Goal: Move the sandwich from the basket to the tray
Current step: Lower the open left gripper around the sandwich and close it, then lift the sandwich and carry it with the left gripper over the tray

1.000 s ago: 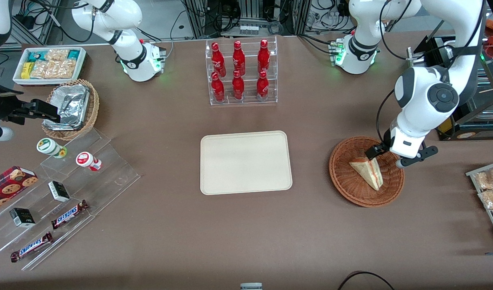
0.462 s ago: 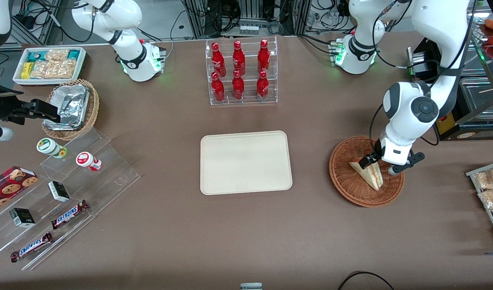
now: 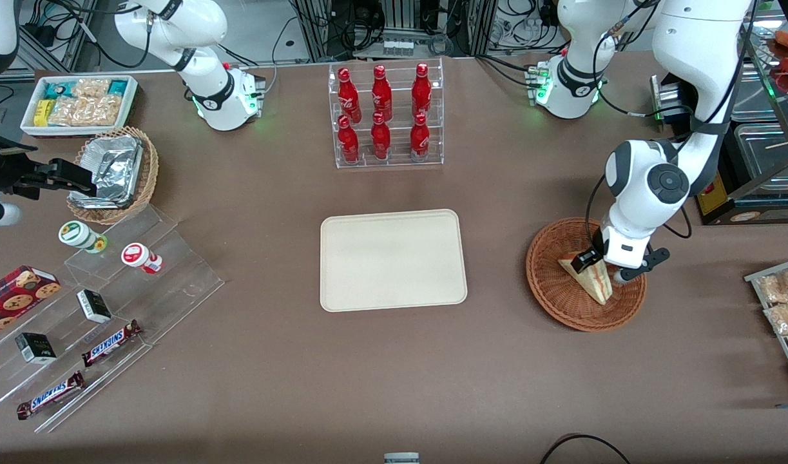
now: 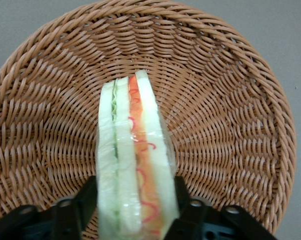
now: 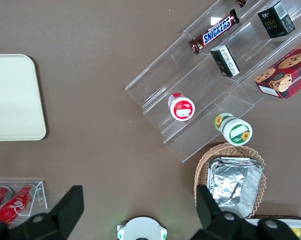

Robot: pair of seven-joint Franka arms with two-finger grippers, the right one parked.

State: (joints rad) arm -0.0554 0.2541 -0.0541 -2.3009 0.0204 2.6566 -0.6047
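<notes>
Nearest the front camera among the task's things, the sandwich (image 3: 590,281) stands on edge in the reddish-brown basket (image 3: 555,293), which sits toward the working arm's end of the table; its pointed end faces the camera and its thick end lies farther back, under the arm. The wrist view shows the sandwich (image 4: 134,165) upright on the wicker of the basket (image 4: 225,95), its green, pale and orange-red layers turned up toward the lens, with a dark finger (image 4: 83,205) close against each bread face. The gripper (image 3: 601,265) is down inside the basket astride that thick end, one finger on each side; whether the fingers have actually pressed shut on the bread or merely bracket it cannot be told from either view. The step in hand looks like the grasp itself, so the task seems to be at its start, with nothing moved out of the basket. At about the same depth as the basket, toward the middle of the table, the cream tray (image 3: 342,296) lies flat with nothing on it, well apart from the basket. The next move probably calls for a gentle, even squeeze on the soft bread so the layers do not slide, then a straight lift that clears the basket's raised rim before carrying sideways to the tray. Farther off stands a rack of red bottles (image 3: 384,116), out of the likely path.
</notes>
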